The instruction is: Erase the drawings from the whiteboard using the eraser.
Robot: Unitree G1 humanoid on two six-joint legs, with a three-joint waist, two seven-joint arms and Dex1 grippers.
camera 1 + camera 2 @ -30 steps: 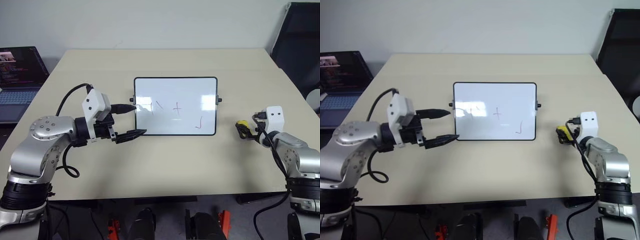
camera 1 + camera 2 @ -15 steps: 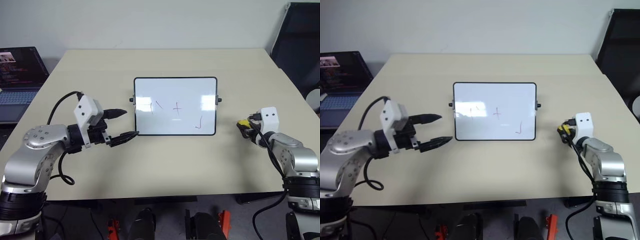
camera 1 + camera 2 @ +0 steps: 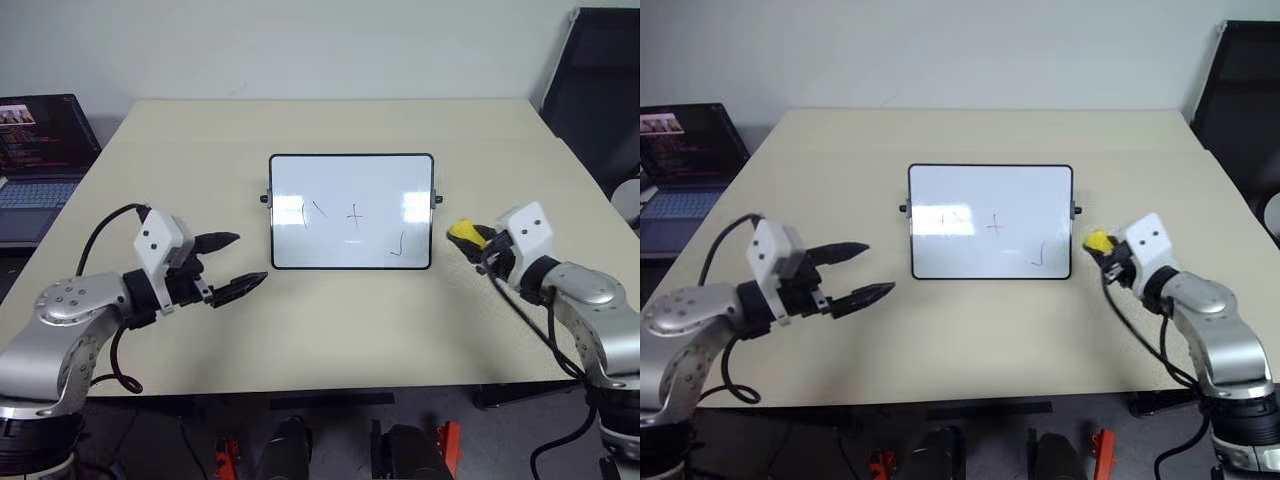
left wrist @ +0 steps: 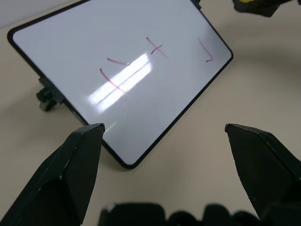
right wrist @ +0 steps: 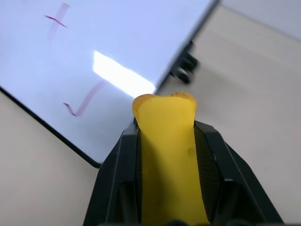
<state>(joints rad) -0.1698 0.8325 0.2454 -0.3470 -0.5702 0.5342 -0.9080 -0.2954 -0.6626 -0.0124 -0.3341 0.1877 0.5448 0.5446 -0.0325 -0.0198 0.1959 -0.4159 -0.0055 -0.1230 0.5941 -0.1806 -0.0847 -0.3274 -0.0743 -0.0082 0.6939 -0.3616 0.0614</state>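
Right arm: your right gripper (image 3: 478, 243) hangs just off the whiteboard's (image 3: 351, 211) right edge, above the tabletop (image 3: 330, 320), aimed at the board.
Right fingers: clamped tight on the yellow eraser (image 3: 461, 231).
Left arm: your left gripper (image 3: 236, 262) hovers near the board's lower left corner.
Left fingers: spread wide, empty.
Drawings (image 3: 352, 215): all on the board.

The whiteboard (image 3: 350, 190) has a smooth, glossy white face that throws back bright glare, edged by a thin black frame. The table (image 3: 330, 320) looks matt and smooth, a pale beige laminate. The eraser (image 5: 169, 155) appears soft, matt yellow, foam-like, pinched between black plastic-looking fingers (image 5: 115, 183).
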